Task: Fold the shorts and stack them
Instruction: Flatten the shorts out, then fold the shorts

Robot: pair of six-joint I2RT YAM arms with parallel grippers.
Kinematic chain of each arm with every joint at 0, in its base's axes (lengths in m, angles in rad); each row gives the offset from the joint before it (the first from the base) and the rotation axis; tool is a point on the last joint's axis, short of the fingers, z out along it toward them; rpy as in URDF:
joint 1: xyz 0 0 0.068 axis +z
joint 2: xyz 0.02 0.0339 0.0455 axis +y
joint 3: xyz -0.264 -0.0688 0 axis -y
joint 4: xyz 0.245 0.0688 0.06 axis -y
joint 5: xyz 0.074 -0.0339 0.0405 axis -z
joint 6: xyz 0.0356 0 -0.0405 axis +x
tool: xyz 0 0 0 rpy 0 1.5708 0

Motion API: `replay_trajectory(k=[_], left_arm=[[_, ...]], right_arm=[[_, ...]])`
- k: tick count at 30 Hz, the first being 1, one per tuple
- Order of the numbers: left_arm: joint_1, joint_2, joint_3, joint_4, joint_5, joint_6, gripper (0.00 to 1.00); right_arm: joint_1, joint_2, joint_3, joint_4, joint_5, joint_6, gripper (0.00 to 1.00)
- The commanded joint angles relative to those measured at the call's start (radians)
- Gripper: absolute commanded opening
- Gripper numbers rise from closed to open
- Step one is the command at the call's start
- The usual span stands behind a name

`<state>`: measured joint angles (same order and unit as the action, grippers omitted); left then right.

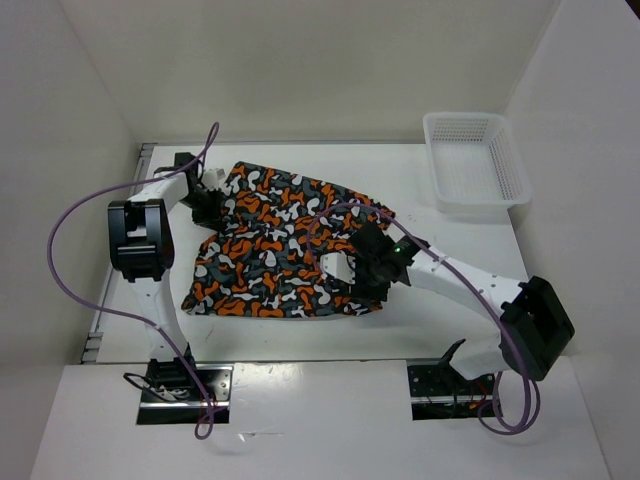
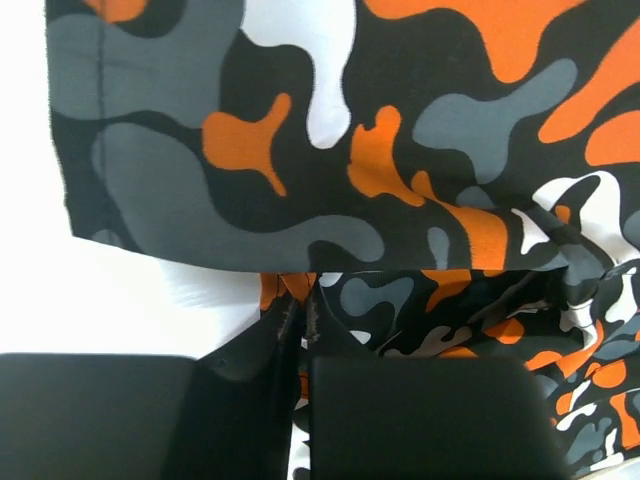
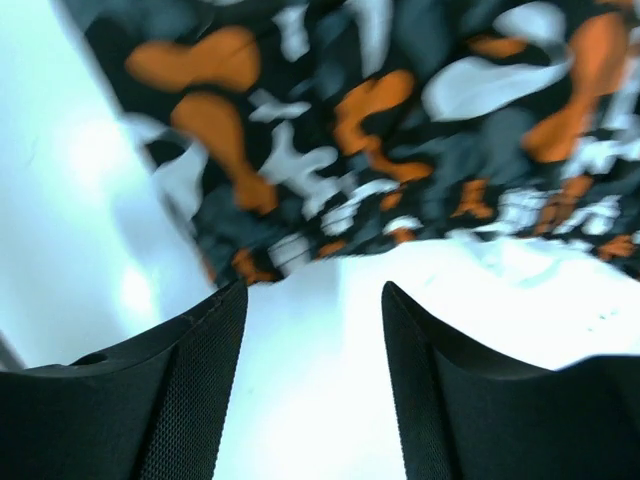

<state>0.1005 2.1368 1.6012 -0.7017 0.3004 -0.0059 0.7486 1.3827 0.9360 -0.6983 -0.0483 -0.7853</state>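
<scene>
The shorts (image 1: 270, 250), printed in orange, grey, white and black blotches, lie spread in the middle of the white table (image 1: 300, 325). My left gripper (image 1: 210, 207) is at their far left edge. In the left wrist view its jaws (image 2: 300, 310) are pinched nearly together on a fold of the shorts (image 2: 300, 130). My right gripper (image 1: 352, 268) hovers over the right part of the shorts, next to a white patch (image 1: 338, 268). Its fingers (image 3: 315, 290) stand apart over a white surface with nothing between them, and the shorts (image 3: 380, 130) lie blurred just beyond the tips.
A white mesh basket (image 1: 470, 118) stands at the far right corner of the table. White walls close in the table at the back and sides. Purple cables loop from both arms, one (image 1: 60, 250) off the left side.
</scene>
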Motion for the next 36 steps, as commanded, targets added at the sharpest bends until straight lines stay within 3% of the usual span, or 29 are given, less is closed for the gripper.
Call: replay_trajectory(k=[1, 5, 11, 14, 15, 18, 23, 36], left_arm=[[-0.005, 0.029, 0.015, -0.001, 0.028, 0.006, 0.07], [0.022, 0.006, 0.025, -0.001, -0.018, 0.006, 0.05], [0.047, -0.044, 0.025, -0.001, -0.027, 0.006, 0.05], [0.047, -0.055, 0.025, 0.008, -0.046, 0.006, 0.02], [0.057, -0.064, 0.016, 0.017, -0.062, 0.006, 0.02], [0.083, -0.064, 0.016, 0.027, -0.11, 0.006, 0.01], [0.156, -0.074, 0.051, 0.036, -0.161, 0.006, 0.01], [0.156, -0.035, 0.16, 0.036, -0.193, 0.006, 0.01]], right_arm=[[0.033, -0.036, -0.017, -0.09, -0.045, -0.087, 0.63], [0.1, -0.004, -0.048, -0.07, -0.067, -0.1, 0.65], [0.126, 0.085, -0.126, 0.117, -0.026, -0.06, 0.62], [0.126, 0.131, -0.151, 0.149, -0.01, -0.048, 0.44], [0.135, 0.14, -0.164, 0.158, 0.013, -0.048, 0.26], [0.135, 0.131, -0.178, 0.148, 0.047, -0.077, 0.02], [0.135, 0.061, -0.187, 0.01, 0.013, -0.095, 0.0], [0.135, 0.039, -0.177, -0.032, -0.036, -0.095, 0.0]])
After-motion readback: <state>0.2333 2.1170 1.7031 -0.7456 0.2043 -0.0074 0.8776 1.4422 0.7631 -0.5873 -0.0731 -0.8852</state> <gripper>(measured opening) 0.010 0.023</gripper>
